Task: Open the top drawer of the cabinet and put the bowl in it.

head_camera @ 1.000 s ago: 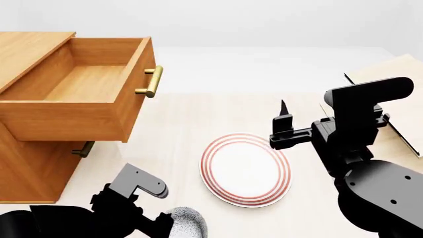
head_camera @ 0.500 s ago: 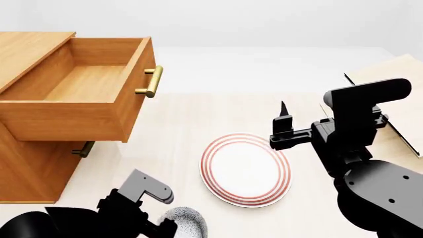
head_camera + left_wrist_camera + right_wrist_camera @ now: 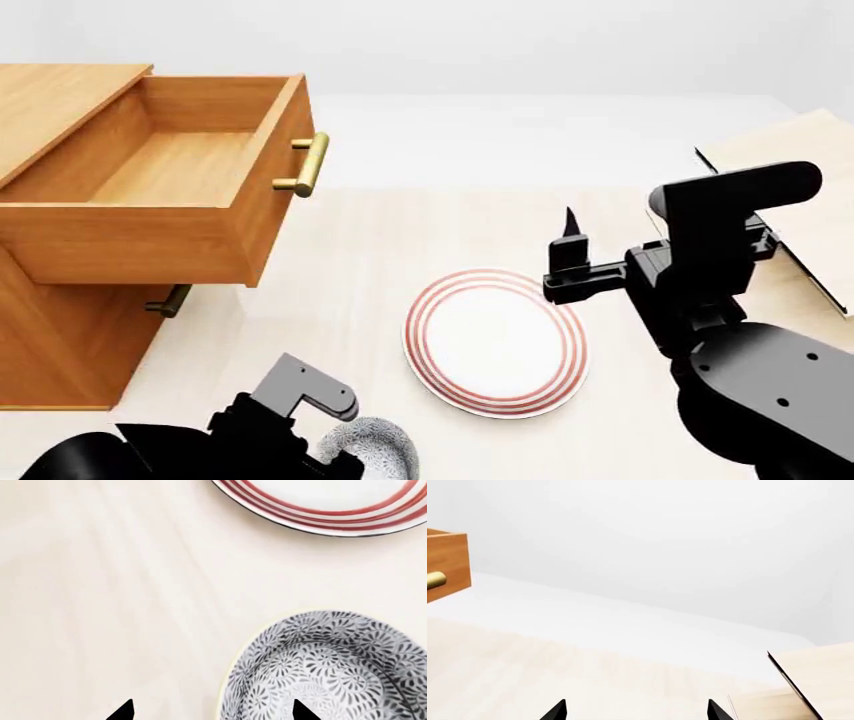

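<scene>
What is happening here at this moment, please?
A two-armed robot is working to put the patterned bowl into the top drawer of the wooden cabinet. The drawer is already pulled open and has nothing in it. The left pincer is open above the bowl's rim, which sits on the table beside the red-ringed plate. The right pincer is open and holds nothing.

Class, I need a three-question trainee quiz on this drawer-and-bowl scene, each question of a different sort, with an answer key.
1. True or false: the top drawer of the orange-brown wooden cabinet stands open.
2. What lies inside that drawer? A) a plate B) a bowl C) nothing
3. Which gripper is over the small blue-grey patterned bowl?

Key:
1. True.
2. C.
3. The left gripper, jaws open, one tip over the bowl's inside; the red-ringed white plate lies apart.
</scene>
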